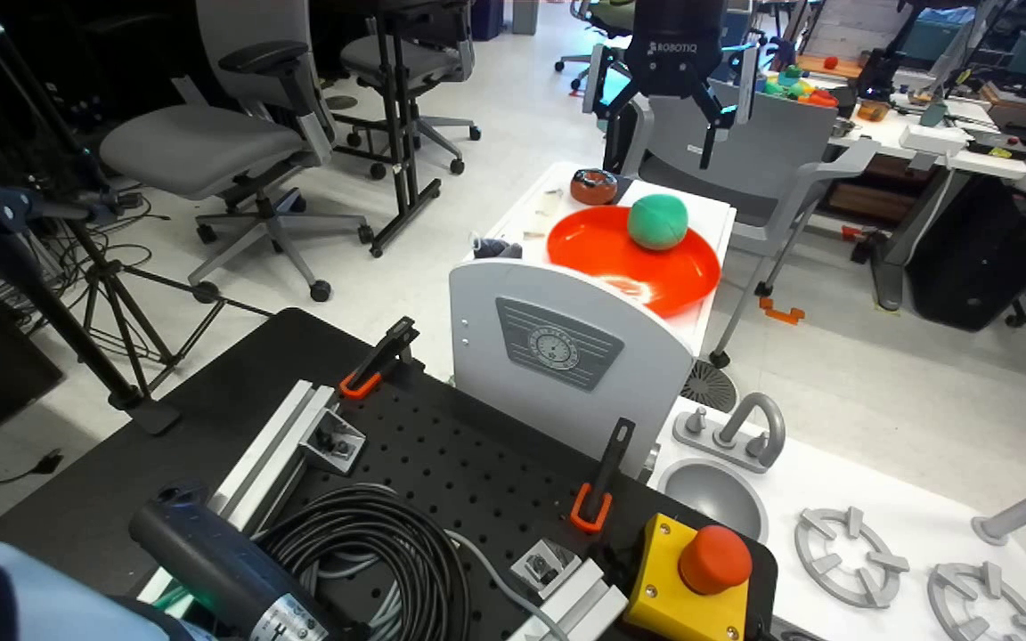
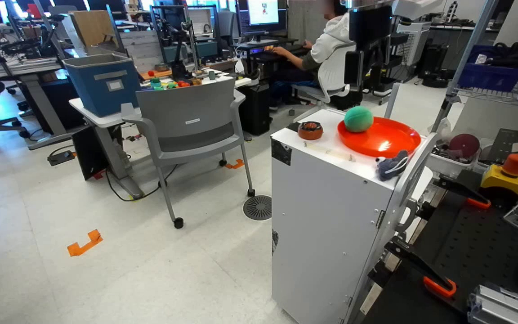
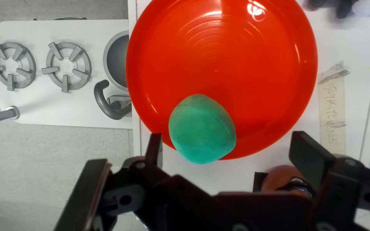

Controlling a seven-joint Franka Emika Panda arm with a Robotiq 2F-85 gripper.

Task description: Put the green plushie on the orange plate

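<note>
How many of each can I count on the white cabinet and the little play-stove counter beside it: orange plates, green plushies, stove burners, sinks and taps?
Orange plate: 1
Green plushie: 1
Stove burners: 2
Sink: 1
Tap: 1
Total: 6

Laboratory with office furniture, which we recognise by its perforated black surface (image 1: pixel 497 481) with clamps (image 1: pixel 611 458), red-buttoned yellow box (image 1: pixel 675 605), coiled cable (image 1: pixel 424 552), labelled toy kitchen (image 2: pixel 326 225), wheeled chairs (image 2: pixel 187 108), and, in an exterior view, a person (image 2: pixel 332 38) seated near a lit monitor (image 2: pixel 263 12)
</note>
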